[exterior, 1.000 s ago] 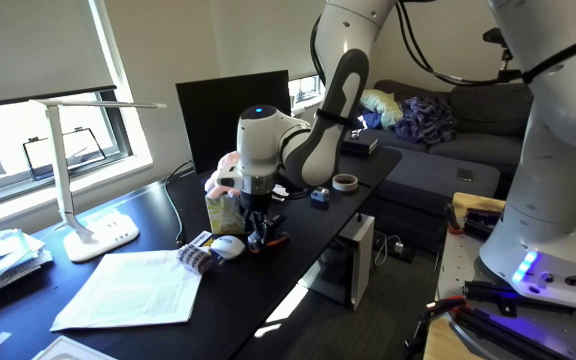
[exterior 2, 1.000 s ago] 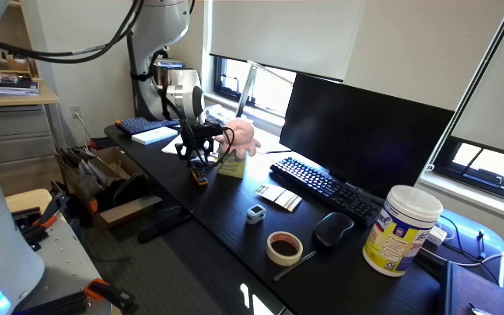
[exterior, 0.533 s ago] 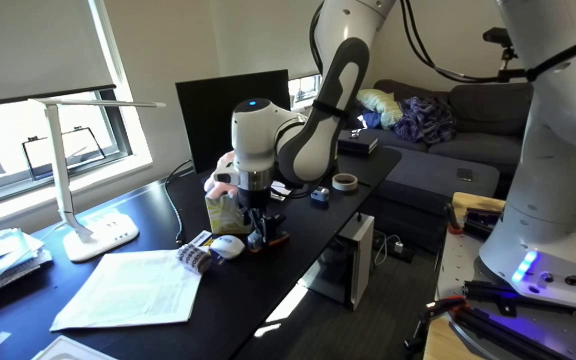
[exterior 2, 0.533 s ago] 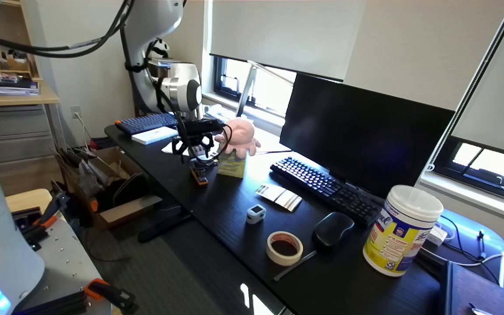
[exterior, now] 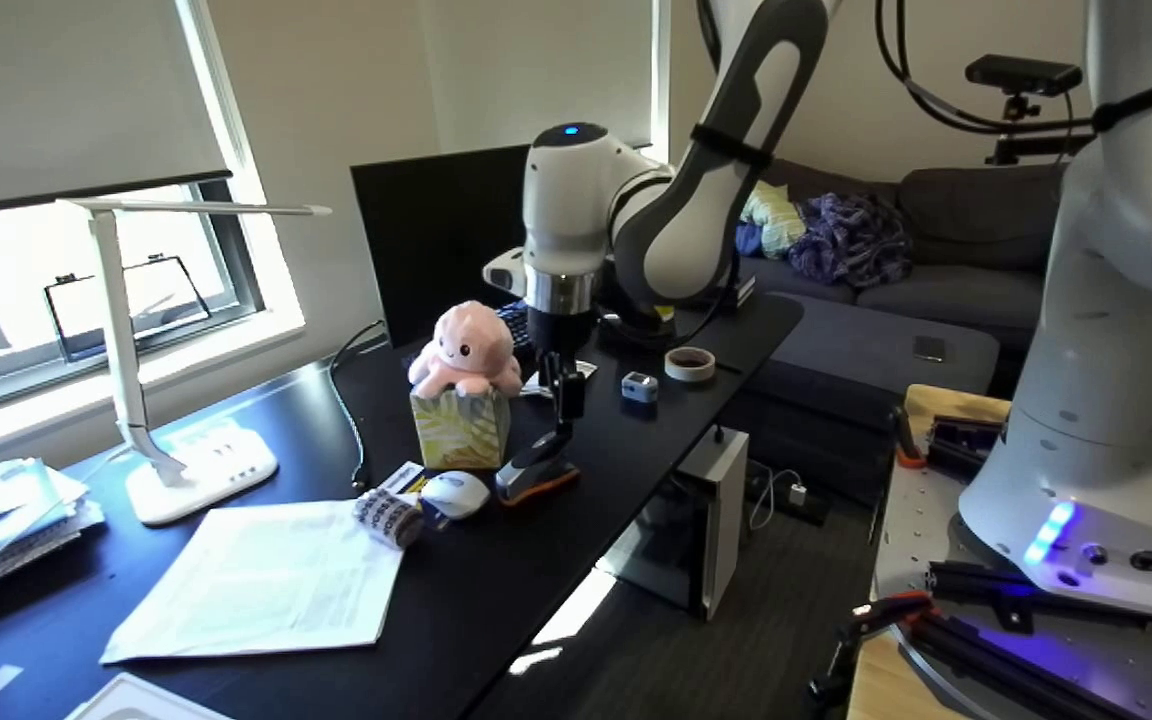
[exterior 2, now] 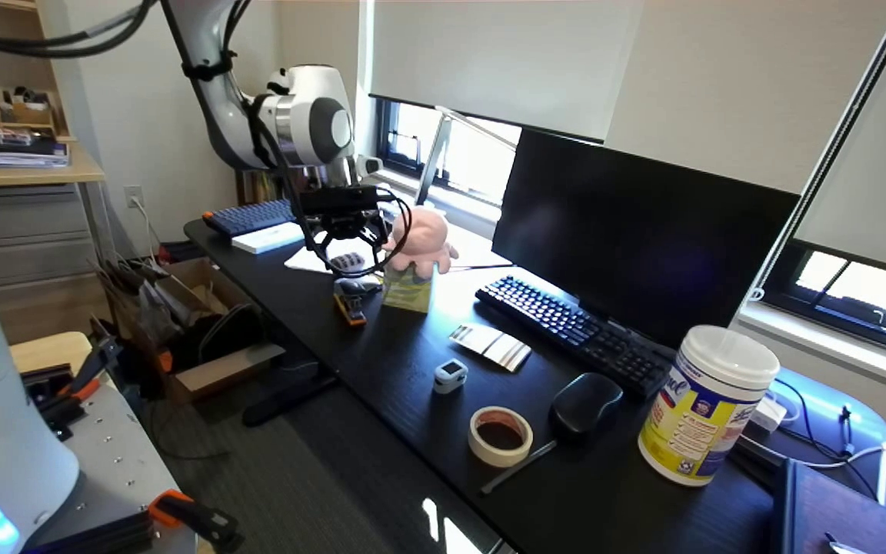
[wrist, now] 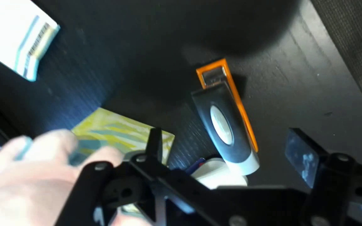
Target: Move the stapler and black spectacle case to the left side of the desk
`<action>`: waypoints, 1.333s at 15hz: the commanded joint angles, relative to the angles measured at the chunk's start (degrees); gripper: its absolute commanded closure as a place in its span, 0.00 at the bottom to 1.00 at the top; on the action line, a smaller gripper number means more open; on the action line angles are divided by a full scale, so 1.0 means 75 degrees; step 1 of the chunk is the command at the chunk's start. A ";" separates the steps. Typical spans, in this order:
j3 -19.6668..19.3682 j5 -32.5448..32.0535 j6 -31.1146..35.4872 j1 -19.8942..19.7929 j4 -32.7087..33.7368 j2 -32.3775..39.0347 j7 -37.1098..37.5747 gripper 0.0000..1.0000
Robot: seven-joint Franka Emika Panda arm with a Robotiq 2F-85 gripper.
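The stapler (wrist: 228, 122), dark with an orange base and a pale oval on top, lies on the glossy black desk (wrist: 278, 103). It shows in both exterior views (exterior: 536, 470) (exterior 2: 351, 300), beside the white mouse (exterior: 455, 494). My gripper (wrist: 229, 147) is open and empty, its fingers wide apart. It is above the stapler, apart from it, in both exterior views (exterior: 564, 405) (exterior 2: 347, 242). In the wrist view the stapler's rear end lies between the two fingers. I cannot make out a black spectacle case in any view.
A pink plush (exterior: 466, 350) sits on a yellow patterned box (exterior: 461, 430) close to the stapler. Papers (exterior: 266, 580), a lamp (exterior: 201, 470) and a monitor (exterior 2: 635, 238) stand around. A tape roll (exterior 2: 500, 437), black mouse (exterior 2: 586, 403) and wipes tub (exterior 2: 708, 408) are farther along.
My gripper was low at the stapler. It has risen and turned, no longer hiding part of the plush in an exterior view. The stapler stays in place.
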 commanded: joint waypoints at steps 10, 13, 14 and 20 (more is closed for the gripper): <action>-0.2366 0.0309 -0.1652 -0.2399 -0.0265 -0.2256 0.0337 0.00; -0.2803 0.0627 -0.2258 -0.2824 0.1117 -0.1324 0.0497 0.00; -0.2897 0.0653 -0.2400 -0.2895 0.1501 -0.1026 0.0593 0.00; -0.2561 0.2712 -0.1692 -0.3403 0.3229 0.1372 -0.1061 0.00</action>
